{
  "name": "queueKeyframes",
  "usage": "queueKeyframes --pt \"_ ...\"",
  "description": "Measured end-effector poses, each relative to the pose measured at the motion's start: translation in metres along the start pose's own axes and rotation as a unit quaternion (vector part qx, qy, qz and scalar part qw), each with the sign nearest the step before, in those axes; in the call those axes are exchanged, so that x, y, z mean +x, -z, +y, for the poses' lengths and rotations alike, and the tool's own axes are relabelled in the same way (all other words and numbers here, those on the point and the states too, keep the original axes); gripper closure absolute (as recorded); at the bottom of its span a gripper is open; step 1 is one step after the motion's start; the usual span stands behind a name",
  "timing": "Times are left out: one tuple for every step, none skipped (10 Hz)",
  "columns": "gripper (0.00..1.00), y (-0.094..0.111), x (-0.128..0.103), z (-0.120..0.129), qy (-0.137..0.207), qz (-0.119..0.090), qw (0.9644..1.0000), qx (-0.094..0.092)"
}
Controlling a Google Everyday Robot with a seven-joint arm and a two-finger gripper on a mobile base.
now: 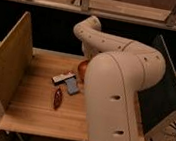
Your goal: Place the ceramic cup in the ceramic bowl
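The orange-red ceramic bowl (pixel 82 68) shows only as a sliver on the wooden table, just left of my big white arm (pixel 114 84), which covers most of it. The ceramic cup is hidden from view. My gripper is behind the arm and is not in view; the arm bends from the lower right up over the back of the table and down toward the bowl.
A flat blue-grey block (pixel 72 85) lies beside a dark flat object with a white end (pixel 62 77) left of the bowl. A dark red pepper-like object (pixel 58 98) lies nearer the front. Wooden panels stand at the left (pixel 4 63) and right of the table (pixel 30 106).
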Motion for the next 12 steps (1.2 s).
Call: queueKeyframes --pt "1.00 -0.008 -0.002 0.000 -0.004 0.003 0.9999 -0.012" --pt "0.93 -0.017 -0.001 0.001 -0.012 0.012 0.9995 -0.027" --pt "0.83 -0.024 0.004 -0.002 -0.021 0.027 0.9989 -0.034" --pt "0.75 -0.026 0.008 -0.006 -0.028 0.036 0.9982 -0.037" --pt "0.63 -0.028 0.013 -0.014 -0.040 0.048 0.9972 -0.040" --pt "0.54 -0.030 0.015 -0.018 -0.047 0.056 0.9965 -0.040" --pt "0.43 -0.031 0.017 -0.023 -0.054 0.065 0.9957 -0.040" --pt "0.33 -0.031 0.017 -0.026 -0.057 0.068 0.9952 -0.039" --pt "0.24 -0.029 0.015 -0.029 -0.057 0.070 0.9953 -0.036" --pt "0.20 -0.028 0.013 -0.031 -0.054 0.071 0.9954 -0.034" --pt "0.20 -0.027 0.012 -0.030 -0.051 0.072 0.9956 -0.032" --pt "0.20 -0.026 0.010 -0.025 -0.045 0.072 0.9958 -0.032"
